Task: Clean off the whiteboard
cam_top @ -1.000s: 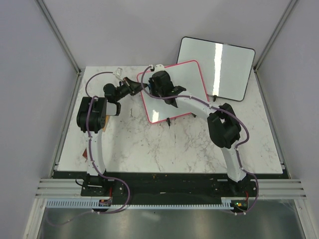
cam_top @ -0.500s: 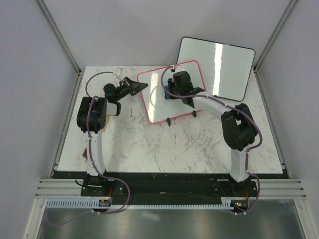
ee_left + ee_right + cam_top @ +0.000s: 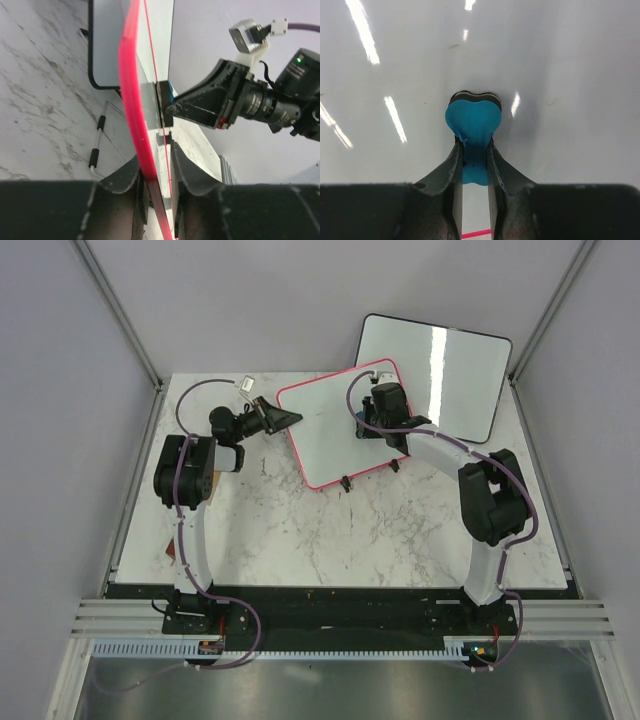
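- One table (image 3: 300, 530), white marble-patterned, carries everything; both arm bases are bolted at its near edge.
- Two whiteboards in all. The black-framed whiteboard (image 3: 400, 350) stands at the far right corner of the table. Its glossy face shows only a bright strip of reflected light.
- The pink-framed whiteboard (image 3: 330, 435) sits on the far half of the table, from about the middle towards the far right corner, turned askew to the edges. Two small black feet show along its near edge. From above, its far right corner overlaps the black-framed board. Its face carries light reflections and a few faint dark specks, too small to read.
- Two arms. The left gripper (image 3: 285, 418) reaches to the board's left edge. In the left wrist view its fingers (image 3: 132, 175) are open around the pink frame, one on each side of the rim.
- The right gripper (image 3: 372, 422) is over the right part of the same board, and its fingers (image 3: 451, 165) are closed tight on the eraser.
- One eraser (image 3: 472, 117), blue and heart-shaped with a dark pad under it, is pressed flat against the white face.
- No brand or label can be read anywhere.
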Robot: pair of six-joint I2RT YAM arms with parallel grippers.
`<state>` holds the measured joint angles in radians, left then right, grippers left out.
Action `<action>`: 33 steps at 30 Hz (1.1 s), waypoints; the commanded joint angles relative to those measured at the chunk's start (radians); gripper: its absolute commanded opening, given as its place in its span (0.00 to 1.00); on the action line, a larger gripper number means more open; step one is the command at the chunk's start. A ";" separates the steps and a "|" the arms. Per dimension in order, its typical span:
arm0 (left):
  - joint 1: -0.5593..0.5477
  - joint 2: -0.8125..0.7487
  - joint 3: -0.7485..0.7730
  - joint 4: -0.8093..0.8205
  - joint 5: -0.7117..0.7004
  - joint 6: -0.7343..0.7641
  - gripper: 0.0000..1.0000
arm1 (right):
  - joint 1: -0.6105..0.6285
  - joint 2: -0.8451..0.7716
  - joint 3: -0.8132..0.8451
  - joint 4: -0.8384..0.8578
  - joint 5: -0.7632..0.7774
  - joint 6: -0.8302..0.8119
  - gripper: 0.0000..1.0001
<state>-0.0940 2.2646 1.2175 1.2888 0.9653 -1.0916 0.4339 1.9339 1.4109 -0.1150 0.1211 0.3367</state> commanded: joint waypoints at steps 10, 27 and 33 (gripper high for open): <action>-0.039 -0.111 -0.070 0.374 0.113 0.104 0.60 | -0.070 0.042 -0.185 -0.153 0.164 -0.038 0.00; 0.071 -0.353 -0.489 0.212 -0.215 0.386 1.00 | 0.028 -0.088 -0.213 -0.103 0.132 -0.082 0.00; 0.047 -0.597 -0.693 0.024 -0.441 0.571 0.99 | 0.077 -0.197 -0.288 -0.103 0.138 -0.056 0.00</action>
<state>-0.0280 1.8107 0.6022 1.2884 0.7033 -0.7071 0.4706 1.8111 1.2041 -0.1184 0.2687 0.2760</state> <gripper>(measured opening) 0.993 0.263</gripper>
